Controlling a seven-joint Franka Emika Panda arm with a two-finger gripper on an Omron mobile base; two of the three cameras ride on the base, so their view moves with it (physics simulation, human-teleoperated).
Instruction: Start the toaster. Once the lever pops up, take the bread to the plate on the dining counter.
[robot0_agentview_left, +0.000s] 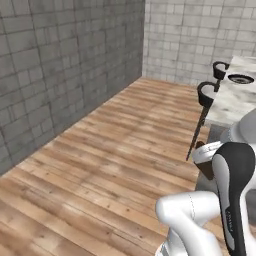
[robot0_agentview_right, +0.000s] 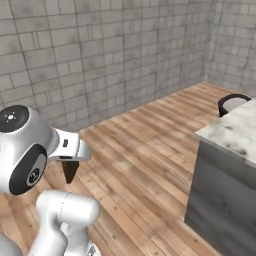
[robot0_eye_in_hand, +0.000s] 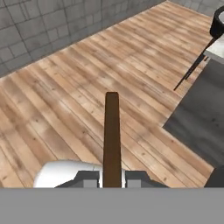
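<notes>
Bread (robot0_eye_in_hand: 112, 140) rides edge-on between the gripper (robot0_eye_in_hand: 112, 177) fingers in the hand view, a thin brown slab standing straight up from the tips; claw narrow, clamped on it. Toaster step looks done; carry to the plate is in hand.

Left to right: gray block wall (robot0_agentview_left: 60, 70), then bare plank floor (robot0_agentview_left: 115, 150), then 2 dark stools (robot0_agentview_left: 206, 94) beside the dining counter (robot0_agentview_left: 235, 100), its marble top at the right edge. Plate (robot0_agentview_left: 240, 78) sits on that top, dark rim visible, well apart from the gripper.

Next move, as I judge it: close on the counter, lift the slice over the edge, set it down flat on the plate.

Plate is small and wholly in view. Counter's far end is partly in view.
</notes>
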